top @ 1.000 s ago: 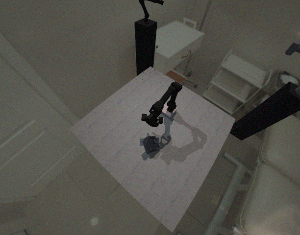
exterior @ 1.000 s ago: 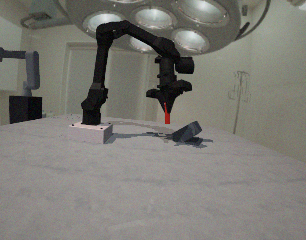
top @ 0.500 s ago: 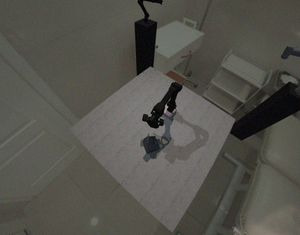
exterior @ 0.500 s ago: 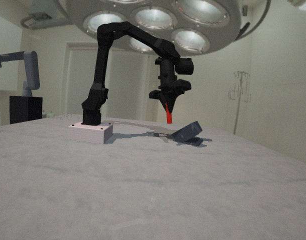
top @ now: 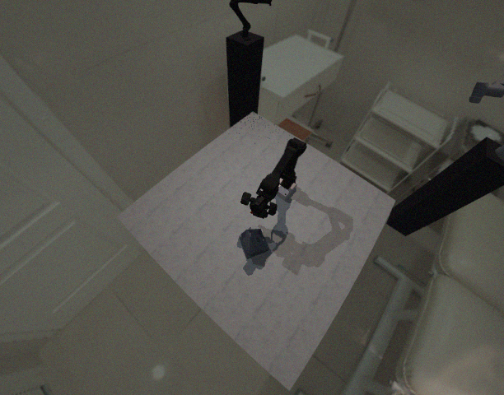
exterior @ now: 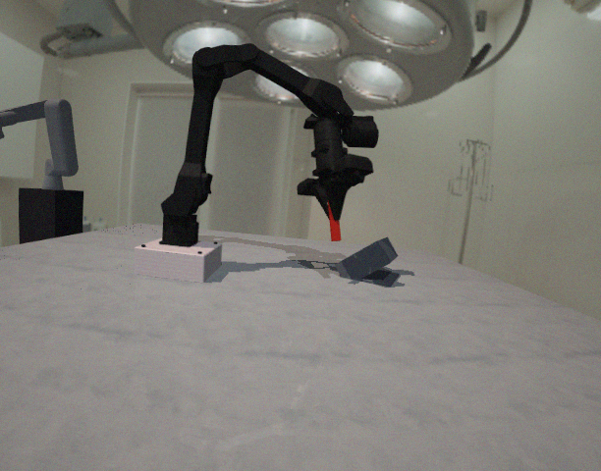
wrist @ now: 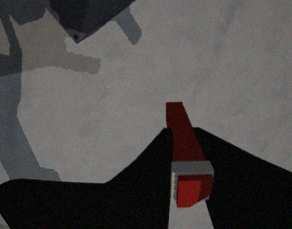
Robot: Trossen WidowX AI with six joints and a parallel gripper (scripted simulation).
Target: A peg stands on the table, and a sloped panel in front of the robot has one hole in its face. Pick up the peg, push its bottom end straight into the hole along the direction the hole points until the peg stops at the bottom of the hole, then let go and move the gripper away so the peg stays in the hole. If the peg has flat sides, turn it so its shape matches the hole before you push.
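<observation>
My gripper [exterior: 334, 215] [wrist: 180, 135] is shut on a red peg [exterior: 335, 232] [wrist: 178, 116]. The peg has flat sides, and its lower end points down and hangs clear above the table. The wrist view shows the peg's top end between the dark fingers. A dark blue-grey sloped panel [top: 254, 243] [exterior: 366, 259] stands on the table, in the exterior view to the right of and below the peg. A corner of it shows at the top of the wrist view [wrist: 84, 19]. The hole in its face cannot be made out.
The arm's pale base block [exterior: 176, 261] stands on the light table [top: 286, 348] [exterior: 291, 380]. Shadows of the arm fall around the panel. Two dark pedestals [top: 244, 81] [top: 448, 191] bearing other arms stand beyond the table's edges.
</observation>
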